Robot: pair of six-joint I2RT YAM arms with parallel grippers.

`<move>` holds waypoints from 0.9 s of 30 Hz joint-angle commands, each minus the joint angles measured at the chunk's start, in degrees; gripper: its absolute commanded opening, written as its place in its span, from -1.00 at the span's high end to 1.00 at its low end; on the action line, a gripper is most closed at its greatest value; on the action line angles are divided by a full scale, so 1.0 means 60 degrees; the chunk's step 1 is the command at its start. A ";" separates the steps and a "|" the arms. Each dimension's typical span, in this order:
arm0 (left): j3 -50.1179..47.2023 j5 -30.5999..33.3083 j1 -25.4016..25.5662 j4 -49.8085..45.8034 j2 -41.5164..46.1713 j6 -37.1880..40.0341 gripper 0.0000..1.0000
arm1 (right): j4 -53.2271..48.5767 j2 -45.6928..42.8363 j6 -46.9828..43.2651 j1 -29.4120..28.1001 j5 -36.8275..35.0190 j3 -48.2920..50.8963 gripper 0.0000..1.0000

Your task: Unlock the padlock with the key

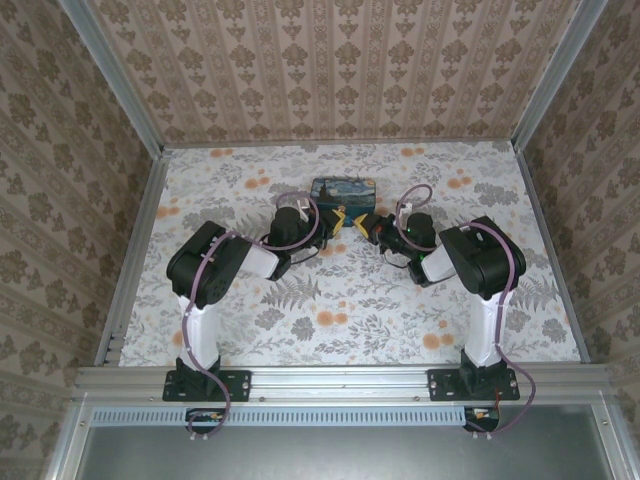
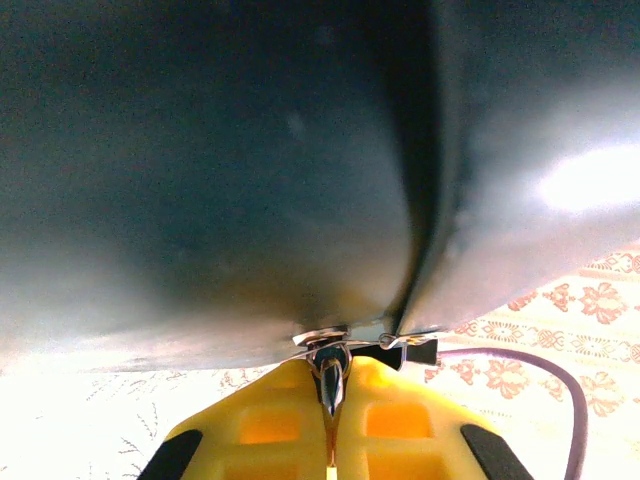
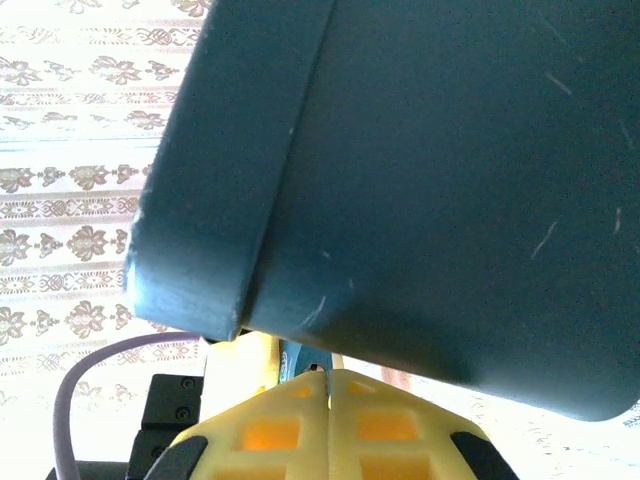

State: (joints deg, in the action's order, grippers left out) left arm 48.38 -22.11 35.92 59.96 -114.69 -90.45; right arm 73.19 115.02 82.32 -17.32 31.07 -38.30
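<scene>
Both grippers meet tip to tip at mid-table, just in front of the Starry-Night box (image 1: 343, 189). My left gripper (image 1: 338, 222) is shut; in the left wrist view its yellow fingers (image 2: 290, 420) pinch a small shiny metal part of the padlock (image 2: 331, 378), with a thin wire ring (image 2: 398, 341) beside it. My right gripper (image 1: 372, 228) is shut too. In the right wrist view a tiny dark sliver, the key (image 3: 318, 370), sticks out of its closed fingertips (image 3: 350, 400) against the padlock's bluish body (image 3: 303, 352). How deep the key sits is hidden.
The box's dark teal side (image 3: 430, 180) looms right above both sets of fingers. Purple cables (image 2: 560, 375) loop beside the wrists. Patterned walls and metal rails (image 1: 130, 250) close in the floral table (image 1: 340, 320) on three sides.
</scene>
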 commanded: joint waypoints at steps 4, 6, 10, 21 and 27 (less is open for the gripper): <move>0.0165 -0.2216 0.0780 0.0695 0.0015 0.0090 1.00 | 0.0451 0.0289 -0.0503 -0.0031 0.1252 -0.0896 1.00; 0.0124 -0.2288 0.0773 0.0651 0.0020 0.0171 1.00 | 0.0222 0.0295 -0.0717 -0.0008 0.1418 -0.1081 1.00; 0.0141 -0.2394 0.0790 0.0611 -0.0057 0.0257 1.00 | -0.0097 0.0351 -0.1051 0.0000 0.1665 -0.1387 1.00; 0.0099 -0.2863 0.0795 0.0685 -0.0162 0.0340 1.00 | -0.1065 0.0559 -0.1439 0.0284 0.2136 -0.2089 1.00; 0.0265 -0.2903 0.0795 0.0689 -0.0304 0.0325 1.00 | -0.0112 0.0938 -0.0632 0.0241 0.2278 -0.1853 1.00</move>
State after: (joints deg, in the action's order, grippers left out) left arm 48.40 -23.11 35.92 60.90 -115.68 -90.19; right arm 65.34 118.78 76.12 -13.89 43.88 -47.09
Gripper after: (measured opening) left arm 0.057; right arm 0.067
